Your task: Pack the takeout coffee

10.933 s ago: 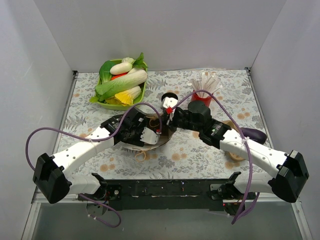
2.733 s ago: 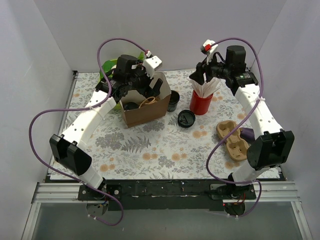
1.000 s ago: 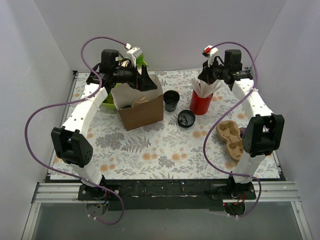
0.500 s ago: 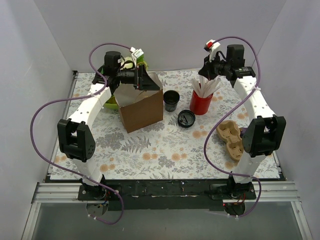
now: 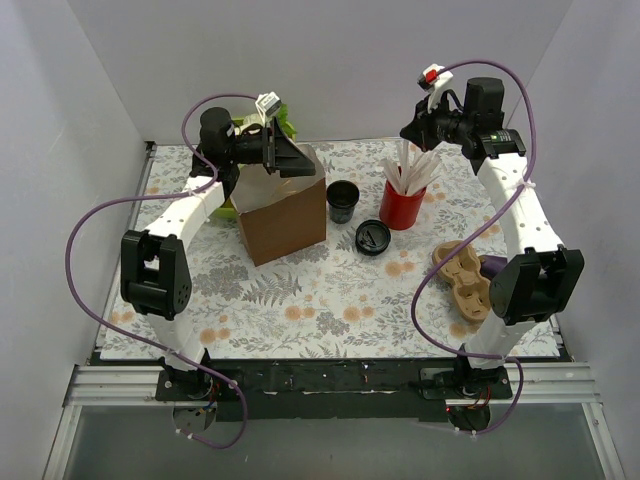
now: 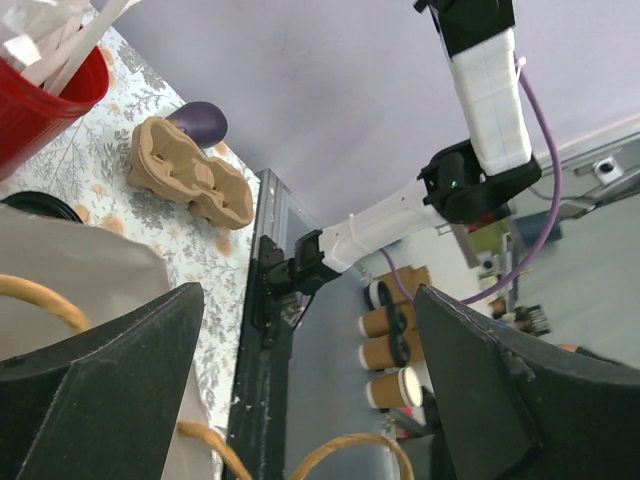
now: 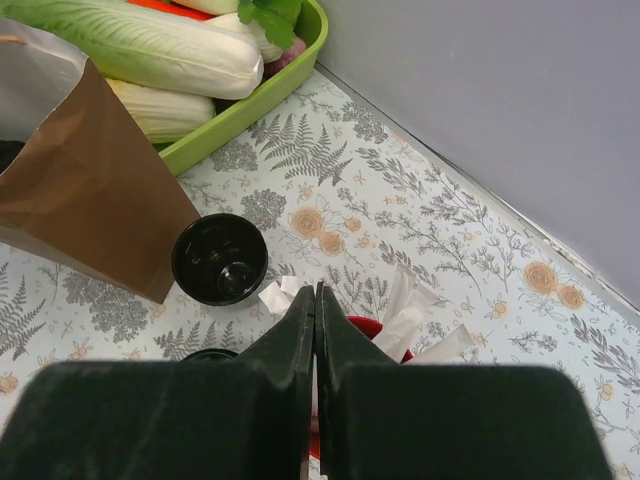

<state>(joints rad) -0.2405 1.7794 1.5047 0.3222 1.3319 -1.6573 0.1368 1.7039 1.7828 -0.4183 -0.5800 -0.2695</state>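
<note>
the left gripper (image 6: 310, 295) stands wide open, its two dark fingers (image 6: 110, 380) filling the lower corners. between them show the grey paper of a bag (image 6: 80, 280) and its tan twine handles (image 6: 35, 297). on the flowered table (image 6: 110, 170) a red cup (image 6: 45, 100) of white sticks sits top left, with a sliver of black lid (image 6: 35, 205) below it. a tan pulp carrier (image 6: 190, 180) lies against a purple thing (image 6: 198, 120). the right arm (image 6: 480, 110) rises from the rail (image 6: 265, 330). brown cups (image 6: 385, 345) lie off the table.

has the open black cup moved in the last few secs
No. The black cup stays put, in the same gap between the brown paper bag and the red cup, its lid lying nearby.
</note>
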